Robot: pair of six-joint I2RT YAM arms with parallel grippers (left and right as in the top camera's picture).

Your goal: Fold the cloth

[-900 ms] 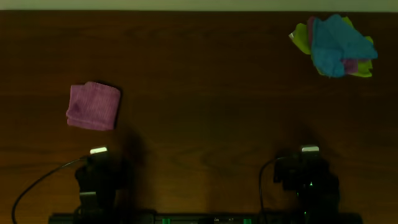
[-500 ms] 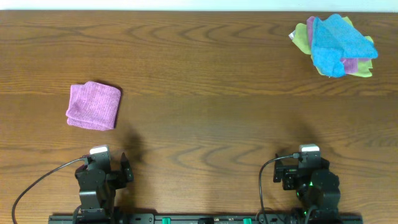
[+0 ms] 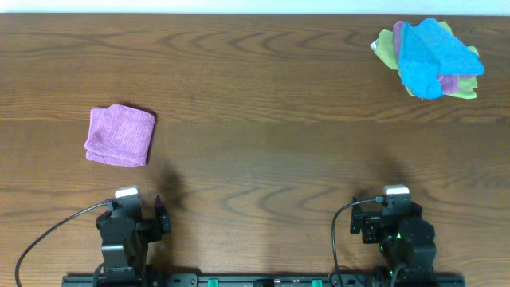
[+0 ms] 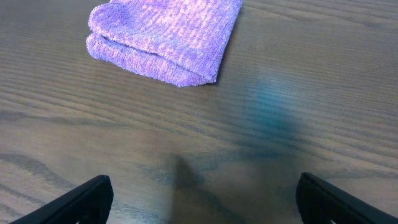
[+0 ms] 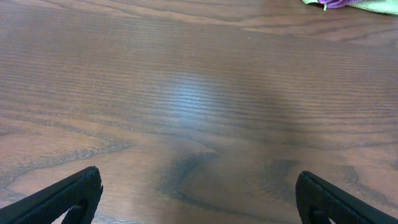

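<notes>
The turquoise-blue cloth (image 3: 434, 56) lies crumpled on top of a heap at the table's far right corner in the overhead view. My left gripper (image 3: 127, 209) rests at the near left edge, open, with only bare wood between its fingers (image 4: 84, 199). My right gripper (image 3: 396, 207) rests at the near right edge, also open and holding nothing, its fingers (image 5: 71, 196) wide apart. Both grippers are far from the blue cloth. The right wrist view catches only the heap's lower edge, not the blue cloth.
A folded purple cloth (image 3: 119, 135) lies at the left, just ahead of my left gripper, also seen as the folded purple cloth (image 4: 165, 37) in the left wrist view. Under the blue cloth sit a lime-green cloth (image 3: 386, 49) and a purple cloth (image 3: 450, 82). The wooden table (image 3: 263, 119) has a white strip beyond its far edge.
The lighting went from dim to bright. Neither arm nor any cloth has moved.
</notes>
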